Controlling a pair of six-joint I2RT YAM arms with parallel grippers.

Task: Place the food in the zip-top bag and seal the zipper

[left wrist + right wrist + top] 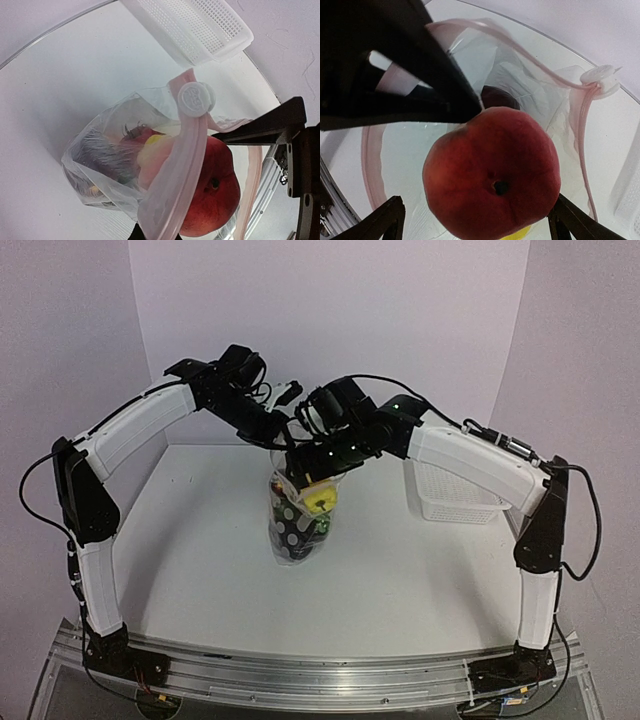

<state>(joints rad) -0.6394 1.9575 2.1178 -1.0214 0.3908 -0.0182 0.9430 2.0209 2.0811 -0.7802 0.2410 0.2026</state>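
Jaws, right gripper [477,200]: apart, flanking a red-orange peach [492,195] at the mouth of the zip-top bag [100,150]. Jaws, left gripper [156,235]: pinched on the bag's rim. Bag upright at table [200,560] centre, left of white perforated basket [200,25]; pink zipper [187,155] unsealed; white slider [195,99], embossed mark illegible.

The zip-top bag [95,150] is clear, glossy, crinkled plastic film. Its zipper [182,170] is a smooth, pinkish translucent strip with a white moulded plastic slider [195,98]. The peach [492,192] has matt skin. The basket [200,25], upper right in the left wrist view, is white perforated plastic.
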